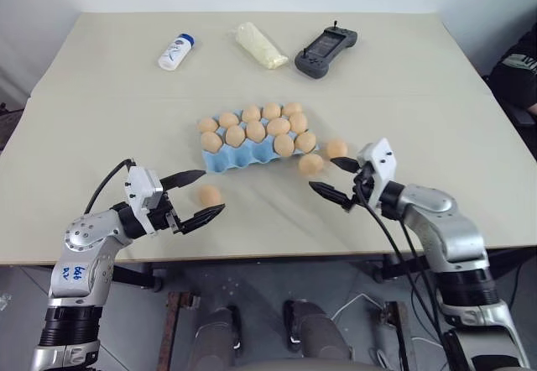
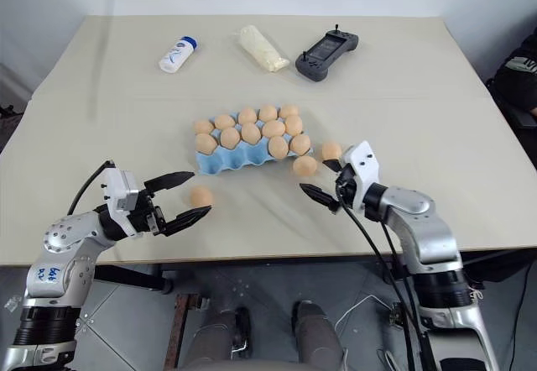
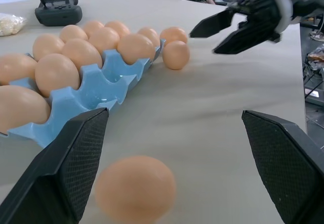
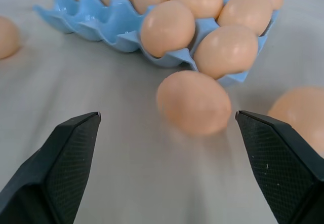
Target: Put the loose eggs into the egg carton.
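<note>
Eggs: three loose eggs lie on the table (image 1: 101,77). One egg (image 1: 209,195) sits right in front of the left gripper (image 1: 204,195), between its two black fingers but not touching them. A second egg (image 1: 311,164) lies just ahead of the right gripper (image 1: 333,179), a little past its fingertips. A third egg (image 1: 336,148) lies just beside the right gripper's upper finger, next to the second egg.
Egg carton: the blue egg carton (image 1: 243,158) sits ahead of both grippers, between them. Twelve eggs sit in its cups. The row of cups nearest the grippers is bare on the left gripper's side. The second egg lies right beside the carton's corner on the right gripper's side.
Left gripper: wide open, holding nothing, low over the table, pointing toward the right gripper.
Right gripper: wide open, holding nothing, pointing toward the carton and the two eggs near it.
Far side of table: a white bottle (image 1: 176,52), a clear bag with something pale inside (image 1: 261,45) and a dark handheld controller (image 1: 325,52) lie well beyond the carton, far from both grippers.
</note>
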Motion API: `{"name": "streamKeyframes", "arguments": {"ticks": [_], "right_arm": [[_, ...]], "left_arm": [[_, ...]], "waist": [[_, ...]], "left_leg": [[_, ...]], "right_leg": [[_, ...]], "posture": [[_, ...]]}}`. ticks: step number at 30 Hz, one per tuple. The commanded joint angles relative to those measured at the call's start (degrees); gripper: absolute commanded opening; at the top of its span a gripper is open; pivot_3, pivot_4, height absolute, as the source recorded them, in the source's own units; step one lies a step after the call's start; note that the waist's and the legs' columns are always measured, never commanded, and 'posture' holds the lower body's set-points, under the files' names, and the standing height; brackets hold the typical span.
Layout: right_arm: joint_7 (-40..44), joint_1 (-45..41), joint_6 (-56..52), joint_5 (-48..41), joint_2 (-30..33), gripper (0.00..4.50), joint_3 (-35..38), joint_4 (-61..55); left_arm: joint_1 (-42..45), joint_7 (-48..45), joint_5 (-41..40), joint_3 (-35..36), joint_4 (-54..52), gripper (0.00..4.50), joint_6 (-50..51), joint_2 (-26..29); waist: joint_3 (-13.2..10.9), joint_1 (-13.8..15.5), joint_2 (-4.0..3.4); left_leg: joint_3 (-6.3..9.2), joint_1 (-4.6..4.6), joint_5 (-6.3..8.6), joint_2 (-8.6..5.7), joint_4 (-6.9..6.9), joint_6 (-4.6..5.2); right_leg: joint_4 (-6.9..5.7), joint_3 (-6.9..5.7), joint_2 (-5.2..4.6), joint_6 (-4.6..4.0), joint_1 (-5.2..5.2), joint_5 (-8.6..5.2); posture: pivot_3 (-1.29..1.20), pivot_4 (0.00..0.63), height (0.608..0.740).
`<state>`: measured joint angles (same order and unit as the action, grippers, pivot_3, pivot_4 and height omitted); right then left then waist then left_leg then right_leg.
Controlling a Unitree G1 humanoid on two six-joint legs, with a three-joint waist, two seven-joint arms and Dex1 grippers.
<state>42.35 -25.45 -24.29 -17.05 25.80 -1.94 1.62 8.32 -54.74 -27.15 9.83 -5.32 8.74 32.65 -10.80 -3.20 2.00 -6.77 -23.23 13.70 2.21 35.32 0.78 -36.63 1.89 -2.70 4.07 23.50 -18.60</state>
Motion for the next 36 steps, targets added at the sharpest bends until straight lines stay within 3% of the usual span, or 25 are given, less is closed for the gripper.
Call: {"name": "streamKeyframes", "arguments": {"ticks": [1, 10, 25, 31, 33, 36], "right_arm": [[-0.7, -2.4, 4.3, 1.8, -1.2, 4.46, -0.2, 2.7], [0.5, -5.8, 9.2, 4.2, -3.2, 4.46, -1.7, 9.4], [0.5, -8.6, 8.8, 7.1, -6.4, 4.46, -4.7, 13.1], [1.0, -8.0, 7.3, 6.2, -5.8, 2.46, -4.3, 9.9], [1.2, -7.8, 6.4, 5.8, -5.5, 2.12, -4.1, 8.3], [1.9, -7.7, 3.8, 4.0, -4.6, 2.03, -2.9, 3.5]], "left_arm": [[-0.4, 0.7, -0.3, 1.1, -1.7, 4.5, -0.3, 0.5], [-1.3, 2.3, -0.4, 1.4, -3.1, 4.5, -0.2, 0.4], [-1.5, 4.1, -0.5, 1.1, -4.0, 4.5, -0.3, 0.1], [-1.4, 4.3, -0.5, 1.0, -3.9, 4.5, -0.4, 0.0], [-1.4, 4.3, -0.4, 1.0, -3.9, 4.5, -0.4, 0.0], [-1.5, 4.3, -0.5, 1.0, -3.9, 4.5, -0.6, 0.0]], "waist": [[0.0, 0.0, 0.0], [0.0, -0.1, 0.0], [0.0, -0.2, 0.0], [0.0, -0.2, 0.0], [0.0, -0.2, 0.0], [0.0, -0.2, 0.0]], "left_leg": [[0.0, -0.01, 0.0, 0.0, 0.0, 0.0], [-0.01, 0.0, -0.01, 0.0, 0.07, 0.0], [0.01, 0.02, 0.0, 0.02, 0.25, -0.04], [0.01, 0.02, 0.08, 0.02, 0.26, -0.18], [0.01, 0.02, 0.09, 0.02, 0.26, -0.19], [0.02, 0.02, 0.09, 0.02, 0.25, -0.2]], "right_leg": [[0.0, 0.0, 0.0, 0.0, 0.01, 0.0], [-0.13, 0.0, 0.0, 0.01, 0.01, 0.0], [-0.34, -0.01, 0.0, 0.01, 0.01, 0.0], [-0.35, -0.01, 0.0, 0.0, 0.02, 0.0], [-0.35, 0.0, 0.0, 0.0, 0.02, 0.0], [-0.34, 0.0, -0.01, 0.0, 0.02, 0.0]], "posture": [[0.0, 0.15, 0.74], [0.0, 0.15, 0.74], [0.0, 0.15, 0.74], [0.0, 0.15, 0.74], [0.0, 0.15, 0.74], [0.0, 0.15, 0.74]]}}
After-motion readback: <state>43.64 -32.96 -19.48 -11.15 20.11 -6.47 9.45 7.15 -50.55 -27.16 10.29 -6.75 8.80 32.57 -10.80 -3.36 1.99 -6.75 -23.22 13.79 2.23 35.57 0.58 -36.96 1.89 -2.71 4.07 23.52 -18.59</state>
